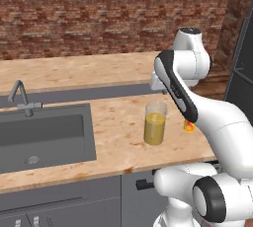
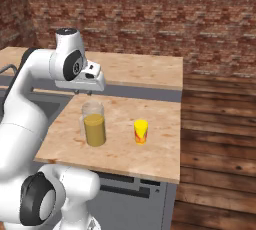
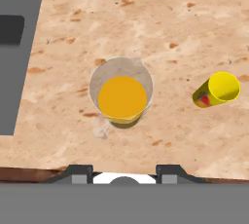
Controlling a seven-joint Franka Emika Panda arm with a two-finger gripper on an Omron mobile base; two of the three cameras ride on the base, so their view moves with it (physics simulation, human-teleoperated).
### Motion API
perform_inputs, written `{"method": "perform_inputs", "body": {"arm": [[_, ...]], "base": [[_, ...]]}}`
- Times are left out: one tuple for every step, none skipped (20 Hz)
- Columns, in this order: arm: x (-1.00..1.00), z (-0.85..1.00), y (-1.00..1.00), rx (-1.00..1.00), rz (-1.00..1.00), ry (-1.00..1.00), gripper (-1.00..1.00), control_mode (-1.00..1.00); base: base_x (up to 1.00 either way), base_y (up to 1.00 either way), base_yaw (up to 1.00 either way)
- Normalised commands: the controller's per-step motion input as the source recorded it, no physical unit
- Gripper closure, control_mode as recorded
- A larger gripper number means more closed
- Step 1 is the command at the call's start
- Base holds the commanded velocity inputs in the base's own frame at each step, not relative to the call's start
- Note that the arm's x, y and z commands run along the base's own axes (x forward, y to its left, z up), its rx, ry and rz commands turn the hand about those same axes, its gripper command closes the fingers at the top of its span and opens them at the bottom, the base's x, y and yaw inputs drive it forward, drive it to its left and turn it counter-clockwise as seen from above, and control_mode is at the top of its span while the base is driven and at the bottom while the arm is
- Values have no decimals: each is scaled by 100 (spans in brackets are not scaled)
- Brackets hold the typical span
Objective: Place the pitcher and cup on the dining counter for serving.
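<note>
Glass pitcher [image 3: 121,96] — directly beneath end effector [image 3: 124,172].

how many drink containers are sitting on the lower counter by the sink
2. The pitcher stands upright near the counter's middle, under the gripper. The cup stands apart from it, on the side away from the sink. None look hidden.

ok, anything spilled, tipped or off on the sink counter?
Nothing stands out. The pitcher stands upright with its amber liquid inside, and the cup stands upright beside it, apart from it. No spill shows on the lower counter. Both are not yet on the dining counter.
</note>
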Motion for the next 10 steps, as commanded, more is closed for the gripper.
{"method": "perform_inputs", "body": {"arm": [[0, 0, 0, 0, 0, 0, -100, -100], [0, 0, 3, 1, 0, 0, -100, -100], [-22, 0, 19, 2, 0, -2, -100, -100], [-31, 0, 17, 5, 0, 0, -100, -100], [-29, -6, 11, 0, 0, 0, -100, -100], [-21, -22, 21, 0, 0, 0, -100, -100], [-19, -37, 34, 0, -3, 0, -100, -100], [-30, -46, 46, -4, -7, 0, -100, -100], [-41, -56, 46, -6, -12, 0, -100, -100], [-51, -62, 39, -7, -17, 0, -100, -100]], "base": [[0, 0, 0], [0, 0, 0], [0, 0, 0], [0, 0, 0], [0, 0, 0], [0, 0, 0], [0, 0, 0], [0, 0, 0], [0, 0, 0], [0, 0, 0]]}}
